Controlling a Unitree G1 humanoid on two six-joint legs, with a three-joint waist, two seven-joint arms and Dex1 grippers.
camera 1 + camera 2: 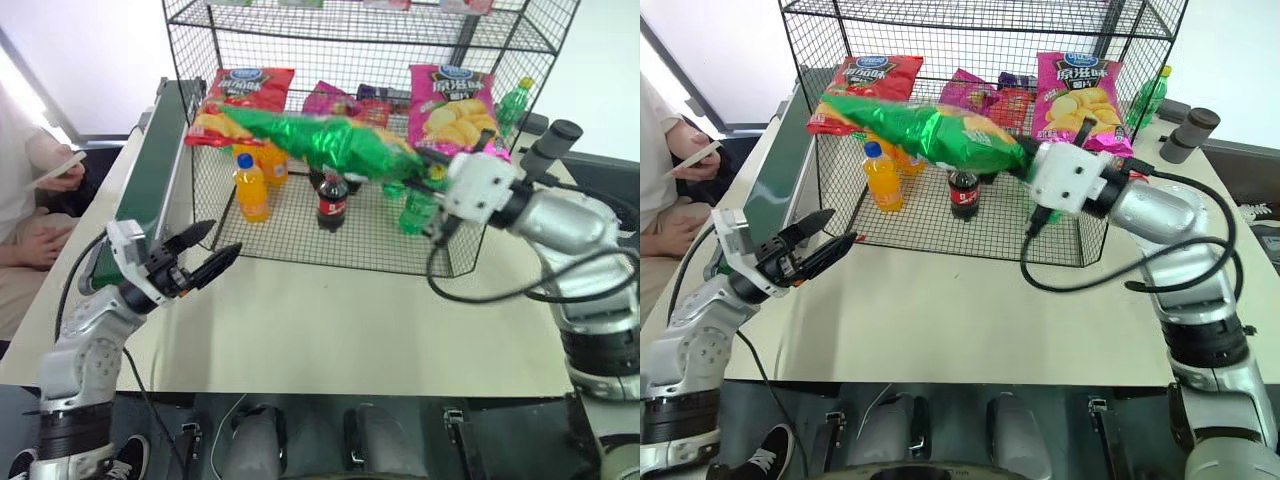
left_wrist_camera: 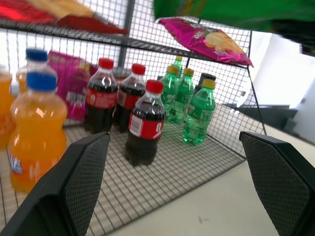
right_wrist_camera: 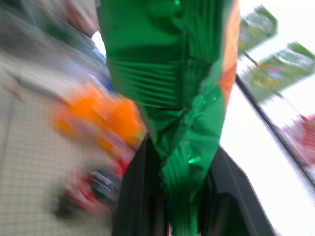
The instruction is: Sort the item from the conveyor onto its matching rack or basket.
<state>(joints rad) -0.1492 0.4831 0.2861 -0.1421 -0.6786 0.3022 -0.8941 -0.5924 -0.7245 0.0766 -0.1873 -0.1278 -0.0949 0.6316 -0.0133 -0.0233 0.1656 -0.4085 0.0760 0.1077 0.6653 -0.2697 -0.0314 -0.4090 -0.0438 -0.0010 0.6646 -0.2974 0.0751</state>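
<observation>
While gripped, green bag (image 1: 320, 140) | logo unreadable | pink bag (image 1: 455, 100) blue oval

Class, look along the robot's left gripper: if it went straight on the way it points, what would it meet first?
Probably the rack's front cola bottle. The open left gripper aims at the cola bottle on the rack's wire floor, though depth is uncertain.

Bright, even daylight; heavy motion blur in right wrist view.
</observation>
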